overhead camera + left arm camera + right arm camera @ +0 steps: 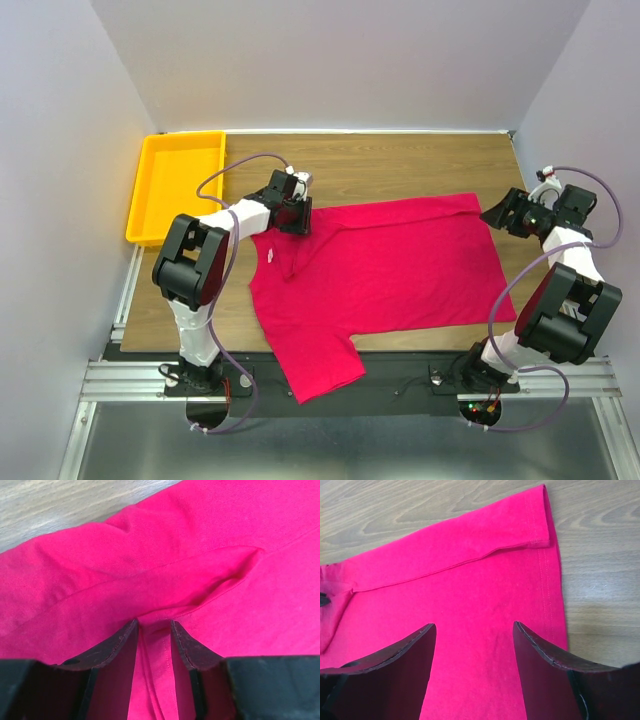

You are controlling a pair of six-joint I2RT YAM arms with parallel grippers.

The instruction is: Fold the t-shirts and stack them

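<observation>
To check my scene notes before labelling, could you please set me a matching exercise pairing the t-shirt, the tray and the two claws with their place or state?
Things:
1. t-shirt
2. yellow tray
3. left claw
4. right claw

Places or states:
A. open, over the shirt's hemmed edge
B. at the far left corner of the table
C. shut on a fold of red fabric
D. spread out, one sleeve over the near table edge

Pairs: 1-D, 2-B, 3-C, 4-A.
</observation>
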